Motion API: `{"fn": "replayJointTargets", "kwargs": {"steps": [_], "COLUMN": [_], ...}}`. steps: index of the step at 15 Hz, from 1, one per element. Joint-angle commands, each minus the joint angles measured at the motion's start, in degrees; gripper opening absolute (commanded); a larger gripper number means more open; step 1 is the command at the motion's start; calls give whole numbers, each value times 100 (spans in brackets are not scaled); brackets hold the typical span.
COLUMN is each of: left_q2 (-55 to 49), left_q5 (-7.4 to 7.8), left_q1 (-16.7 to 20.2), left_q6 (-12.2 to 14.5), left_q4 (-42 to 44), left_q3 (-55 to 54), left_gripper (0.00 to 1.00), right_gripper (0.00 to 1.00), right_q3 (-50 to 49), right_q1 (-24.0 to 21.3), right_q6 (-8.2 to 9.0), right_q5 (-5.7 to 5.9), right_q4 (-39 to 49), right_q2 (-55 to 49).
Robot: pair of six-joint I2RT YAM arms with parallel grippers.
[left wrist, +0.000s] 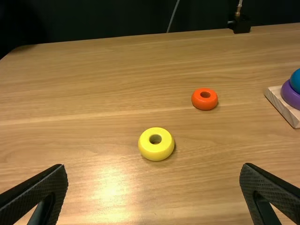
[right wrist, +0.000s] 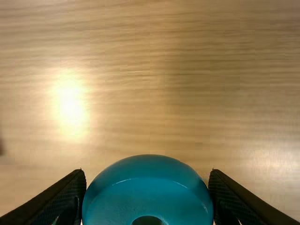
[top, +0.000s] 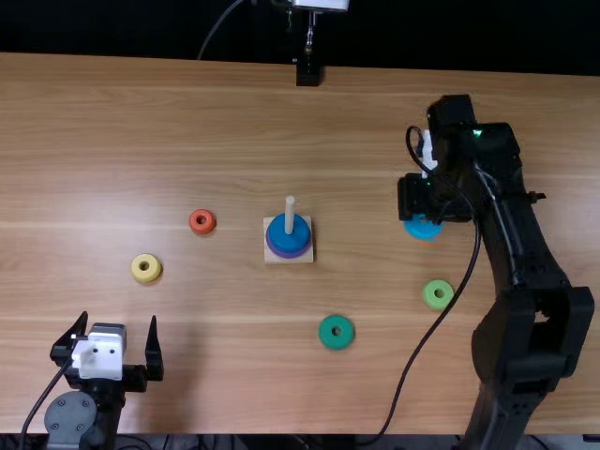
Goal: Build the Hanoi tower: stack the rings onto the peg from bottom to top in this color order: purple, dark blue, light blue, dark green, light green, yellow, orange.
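From above, my right gripper (top: 419, 200) has the light blue ring (top: 423, 228) near the table's right side, and the peg (top: 290, 204) stands at about nine o'clock from it. Purple (top: 287, 254) and dark blue (top: 289, 234) sit on the peg, so light blue is the right one to add. I should raise it higher than the peg's tip before crossing toward nine o'clock, since too low a path could knock the peg or the two rings. Over the peg I want to stop, line up the hole, lower straight down onto dark blue, then ease both fingers apart evenly and rise straight. Light green (top: 438, 294) lies near six o'clock of my ring, so I do best not to dip that way.

In the left wrist view my left fingers are spread wide with nothing between them; yellow (left wrist: 156, 144) lies nearest them, orange (left wrist: 205, 99) farther off. That arm can wait out of the way.

In the right wrist view my fingers press on opposite sides of light blue, parted just by its width. It is round, with no long side to turn; what counts is the axis through its hole, which runs close to upright, the hole facing up toward my wrist. The ring is well clear of the wood. The sides are rounded, so I want a firm, even pinch to keep it level.
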Motion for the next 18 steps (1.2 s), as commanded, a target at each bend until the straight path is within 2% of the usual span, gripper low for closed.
{"fn": "replayJointTargets", "kwargs": {"steps": [1, 5, 9, 11, 18], "left_q2": [-67, -67, -67, -67, -67], "left_q5": [45, 45, 45, 45, 45], "left_q1": [-27, -27, -27, -27, -27], "left_q6": [-11, -11, -11, -11, -11], "left_q4": [-461, -461, -461, -461, -461], "left_q3": [-604, -604, -604, -604, -604], "left_gripper": [100, 100, 100, 100, 100], "right_gripper": [0, 0, 0, 0, 0], "right_q3": [540, 1718, 2280, 2570, 2755], "right_q1": [300, 1144, 1741, 1891, 2198], "right_q6": [60, 82, 113, 366, 377], "right_q5": [-40, -40, -40, -40, -40], "right_q4": [-206, -649, -649, -649, -638], "right_q2": [-209, -165, -156, -69, 142]}}
